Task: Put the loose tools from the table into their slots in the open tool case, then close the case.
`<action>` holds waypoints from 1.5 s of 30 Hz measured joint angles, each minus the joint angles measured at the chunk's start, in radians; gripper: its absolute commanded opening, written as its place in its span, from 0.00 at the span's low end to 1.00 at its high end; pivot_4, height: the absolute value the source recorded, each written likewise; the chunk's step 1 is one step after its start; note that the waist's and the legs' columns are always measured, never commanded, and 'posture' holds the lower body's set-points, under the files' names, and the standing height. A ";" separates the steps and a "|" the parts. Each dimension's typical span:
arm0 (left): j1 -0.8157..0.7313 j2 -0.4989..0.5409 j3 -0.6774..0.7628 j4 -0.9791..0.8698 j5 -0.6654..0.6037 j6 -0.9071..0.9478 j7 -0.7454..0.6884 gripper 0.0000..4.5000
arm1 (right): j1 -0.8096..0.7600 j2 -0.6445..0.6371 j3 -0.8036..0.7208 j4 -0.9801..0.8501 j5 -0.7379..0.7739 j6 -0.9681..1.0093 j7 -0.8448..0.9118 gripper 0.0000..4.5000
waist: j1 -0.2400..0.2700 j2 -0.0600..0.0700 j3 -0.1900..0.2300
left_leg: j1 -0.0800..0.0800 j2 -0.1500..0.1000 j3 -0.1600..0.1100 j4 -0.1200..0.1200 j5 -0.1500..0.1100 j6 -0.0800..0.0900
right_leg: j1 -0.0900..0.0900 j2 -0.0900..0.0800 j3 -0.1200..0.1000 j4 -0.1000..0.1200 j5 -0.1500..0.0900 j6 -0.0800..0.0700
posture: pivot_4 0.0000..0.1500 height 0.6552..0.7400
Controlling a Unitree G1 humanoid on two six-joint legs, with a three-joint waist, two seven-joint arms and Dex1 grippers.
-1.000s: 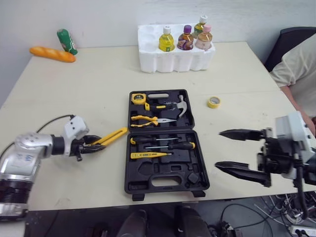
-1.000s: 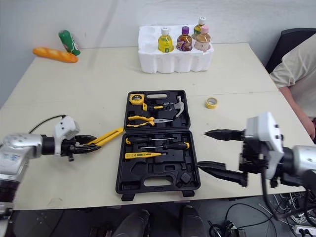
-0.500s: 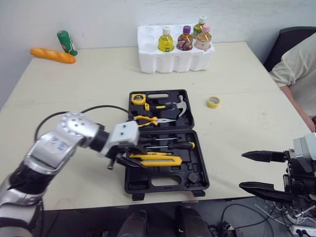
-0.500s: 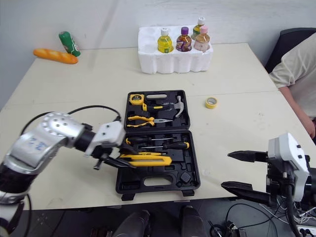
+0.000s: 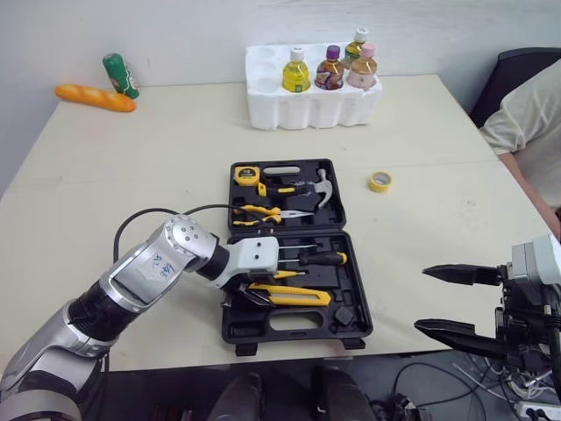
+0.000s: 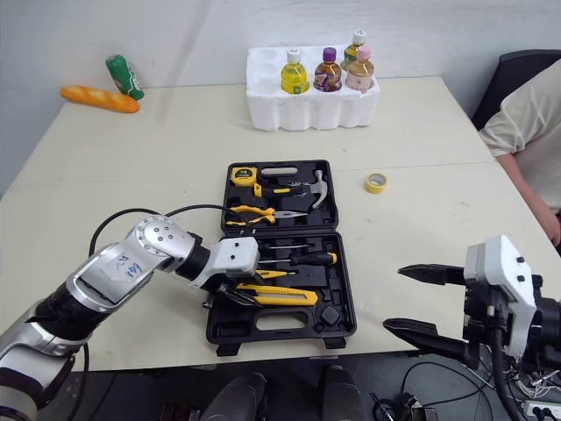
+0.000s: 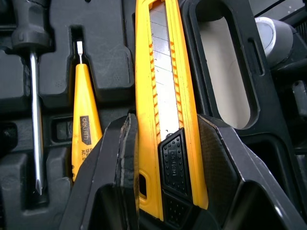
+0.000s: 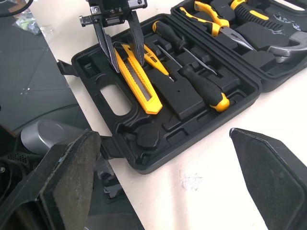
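Utility knife (image 5: 294,295) is clenched in the jaws of your left gripper (image 5: 238,296), long axis across the tool case (image 5: 351,331); your right gripper (image 5: 422,298), jaws released, is well apart.

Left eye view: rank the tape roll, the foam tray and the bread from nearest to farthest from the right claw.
From the right claw:
1. Tape roll, on the right side.
2. Foam tray, far edge, middle.
3. Bread, far left corner.
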 measured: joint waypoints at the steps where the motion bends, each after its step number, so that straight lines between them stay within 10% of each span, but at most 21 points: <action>1: 0.002 -0.011 0.004 0.000 -0.009 0.012 0.000 0.54 | -0.002 0.003 0.003 0.000 0.000 -0.001 -0.007 1.00 | 0.003 0.000 0.000 | 0.000 0.000 0.000 0.000 0.000 0.000 | 0.000 0.000 0.000 0.000 0.000 0.000 | 1.00 0.97; 6: -0.021 -0.006 0.061 -0.001 -0.085 0.078 -0.045 0.99 | -0.051 0.004 0.036 0.001 0.014 0.002 -0.033 1.00 | 0.006 0.000 0.000 | -0.001 0.000 0.000 0.001 0.000 0.000 | 0.000 0.000 0.000 0.000 0.000 0.000 | 1.00 0.97; 13: 0.017 0.029 0.192 0.023 -0.148 -0.139 -0.165 1.00 | -0.064 0.006 0.102 -0.023 0.030 0.014 -0.043 1.00 | 0.006 0.001 -0.001 | 0.000 0.000 0.000 0.001 0.000 0.000 | 0.001 0.000 0.000 -0.001 0.000 0.000 | 1.00 0.97; 24: 0.190 -0.143 0.223 0.165 -0.159 -0.402 -0.136 0.04 | -0.109 0.043 0.175 -0.017 0.020 -0.004 -0.085 1.00 | 0.007 0.001 0.000 | -0.001 0.000 0.000 0.006 0.000 0.000 | 0.001 0.000 -0.001 0.001 0.000 0.000 | 1.00 0.97; 45: 0.193 -0.116 0.084 0.221 0.075 -0.541 -0.085 0.02 | -0.050 0.053 0.186 -0.016 -0.038 -0.034 -0.094 1.00 | 0.006 0.009 -0.014 | 0.020 0.001 0.000 -0.005 -0.006 0.009 | 0.021 0.000 0.000 -0.008 0.000 0.000 | 1.00 0.97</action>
